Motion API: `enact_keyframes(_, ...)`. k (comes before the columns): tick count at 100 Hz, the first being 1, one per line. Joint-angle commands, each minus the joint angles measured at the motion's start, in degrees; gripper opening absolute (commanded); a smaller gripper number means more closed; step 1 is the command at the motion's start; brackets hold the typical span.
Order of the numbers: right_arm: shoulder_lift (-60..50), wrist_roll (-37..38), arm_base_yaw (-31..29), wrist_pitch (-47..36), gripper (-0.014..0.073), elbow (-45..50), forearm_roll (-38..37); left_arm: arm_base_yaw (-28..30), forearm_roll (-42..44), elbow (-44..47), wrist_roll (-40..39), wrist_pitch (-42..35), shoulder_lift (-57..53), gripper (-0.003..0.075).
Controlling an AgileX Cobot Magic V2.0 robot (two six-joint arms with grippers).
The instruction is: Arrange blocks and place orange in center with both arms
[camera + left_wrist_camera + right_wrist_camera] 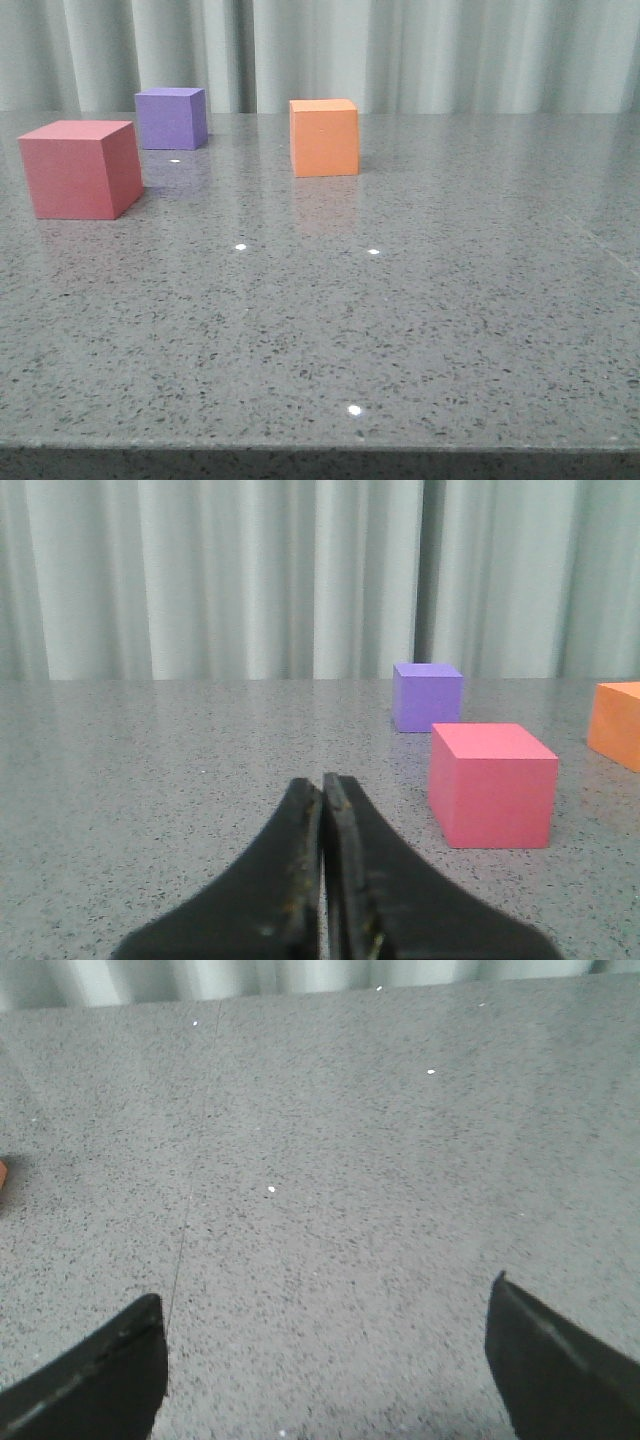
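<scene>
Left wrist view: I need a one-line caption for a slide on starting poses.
Shut left gripper low over the speckled table, facing the pinkish-red cube, the purple cube behind it.

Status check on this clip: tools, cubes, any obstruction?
Left tool shut, empty; right tool open, empty. Orange cube sits right of purple cube and pinkish-red cube, all untouched. No obstruction seen.

The speckled grey stone-look table (420, 320) is polished and glossy, mirroring the matt, smooth pinkish-red cube (80, 168), purple cube (171, 118) and orange cube (324, 137) before pale cloth curtains (450, 50).
</scene>
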Motion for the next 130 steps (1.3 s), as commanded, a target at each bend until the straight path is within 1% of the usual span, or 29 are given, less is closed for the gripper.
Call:
enact_keyframes(1, -5.8, -0.02, -0.89, -6.59, 0.0636, 3.12, -0.67, 0.1, 0.06, 2.37, -0.03, -4.7, -2.09, -0.002)
enact_keyframes(14, -11.27, -0.02, -0.89, -8.96, 0.0636, 8.68, -0.61, 0.1, 0.06, 2.37, -0.03, -4.7, -2.09, -0.002)
enact_keyframes(32, -14.36, -0.02, -0.89, -12.59, 0.0629, 10.94, -0.6, 0.1, 0.06, 2.37, -0.03, -5.05, -2.09, -0.002)
enact_keyframes(39, -14.36, -0.02, -0.89, -12.97, 0.0575, 10.94, -1.01, 0.1, 0.06, 2.37, -0.03, -5.05, -2.09, -0.002)
enact_keyframes(46, -14.36, -0.02, -0.89, -12.98, 0.0462, 10.94, -1.26, 0.1, 0.06, 2.16, -0.03, -5.05, -2.09, -0.002)
enact_keyframes(51, -14.36, -0.02, -0.89, -12.98, 0.034, 10.94, -1.26, 0.1, -0.38, 1.77, -0.03, -5.05, -2.09, -0.002)
enact_keyframes(53, -14.36, -0.02, -0.89, -12.92, 0.0307, 10.94, -1.26, 0.1, -0.51, 1.41, -0.03, -5.05, -2.09, -0.002)
enact_keyframes(58, -14.36, -0.02, -0.89, -12.87, 0.0174, 10.94, -1.26, 0.1, -1.46, 0.44, -0.03, -4.77, -2.09, -0.002)
enact_keyframes(60, -14.36, -0.02, -0.89, -12.87, 0.0141, 10.94, -1.26, 0.1, -2.04, -0.11, -0.03, -4.61, -2.09, -0.002)
enact_keyframes(65, -14.36, -0.02, -0.89, -12.87, 0.0018, 10.94, -1.26, 0.1, -2.96, -1.63, -0.03, -3.68, -1.87, -0.002)
enact_keyframes(67, -14.36, -0.02, -0.89, -12.87, -0.0009, 10.94, -1.26, 0.1, -3.06, -2.42, -0.03, -3.23, -1.72, -0.002)
enact_keyframes(70, -14.36, -0.02, -0.89, -12.87, -0.0074, 10.94, -1.26, 0.1, -3.11, -3.54, -0.03, -2.41, -1.49, -0.002)
enact_keyframes(85, -14.36, -0.02, -0.89, -12.82, -0.0069, 10.94, -1.26, 0.1, -3.11, -11.26, -0.03, 3.94, 1.7, -0.002)
enact_keyframes(98, -14.36, -0.02, -0.89, -12.82, -0.0069, 10.94, -1.26, 0.1, -3.85, -19.87, -0.03, 9.75, 7.88, -0.002)
enact_keyframes(105, -14.36, -0.02, -0.89, -12.82, -0.0069, 10.94, -1.26, 0.1, -4.77, -25.13, -0.03, 14.37, 12.33, -0.002)
enact_keyframes(117, -14.36, -0.02, -0.89, -12.82, -0.0069, 10.94, -1.26, 0.1, -7.08, -35.37, -0.03, 25.51, 21.09, -0.002)
enact_keyframes(130, -14.36, -0.02, -0.89, -12.82, -0.0069, 10.94, -1.26, 0.0, -7.82, -45.75, -0.03, 33.39, 30.44, -0.002)
